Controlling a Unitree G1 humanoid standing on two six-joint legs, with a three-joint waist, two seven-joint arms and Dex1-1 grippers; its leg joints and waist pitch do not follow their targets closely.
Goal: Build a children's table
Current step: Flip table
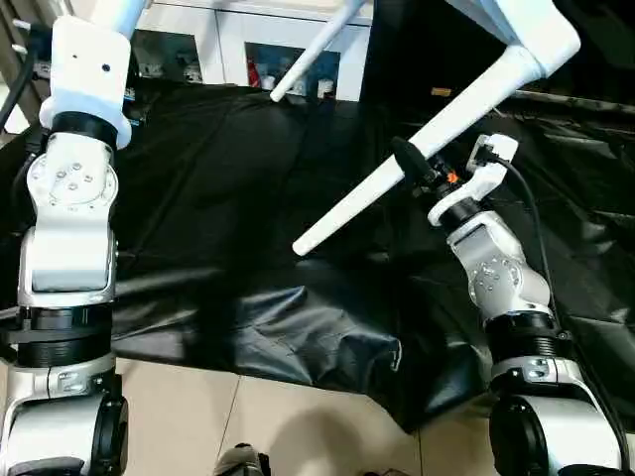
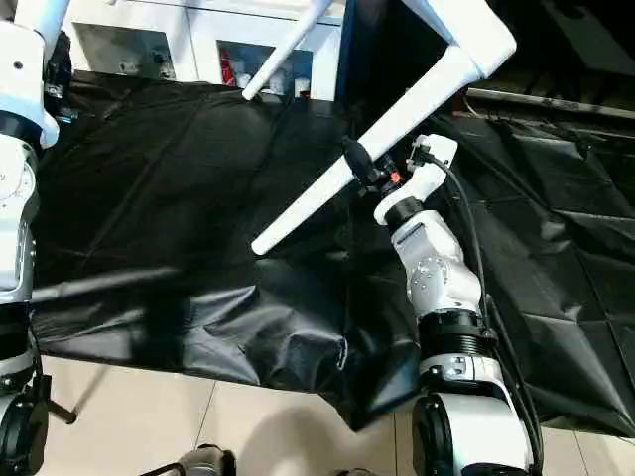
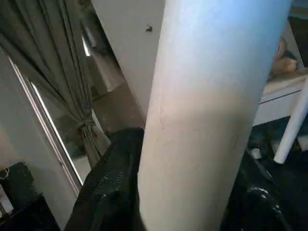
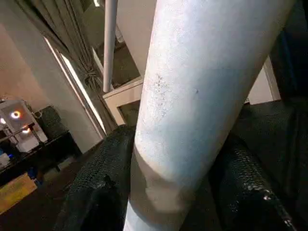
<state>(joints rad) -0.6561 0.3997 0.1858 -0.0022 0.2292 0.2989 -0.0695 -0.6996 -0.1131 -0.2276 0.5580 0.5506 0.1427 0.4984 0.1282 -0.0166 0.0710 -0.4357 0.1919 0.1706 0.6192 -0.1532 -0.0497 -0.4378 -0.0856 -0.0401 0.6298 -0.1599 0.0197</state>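
The children's table is held up off the ground. A corner of its white tabletop [image 1: 531,25] shows at the top right. One long white leg [image 1: 437,129] slants down from that corner towards the middle, its free end in the air. My right gripper [image 1: 407,161] is shut on this leg about halfway along, a black finger [image 4: 98,187] pressed on each side. A second leg [image 1: 316,52] hangs further back. My left arm [image 1: 74,198] rises at the left, and my left gripper [image 3: 185,192] is shut on another white leg [image 3: 207,106], which stands between its fingers [image 3: 108,187].
A crumpled black sheet [image 1: 218,228] covers the ground under the table. A white glass-door cabinet [image 1: 233,40] stands behind it. Pale floor tiles [image 1: 298,426] lie in front of the sheet's edge. A curtain [image 3: 72,86] and a window show in the left wrist view.
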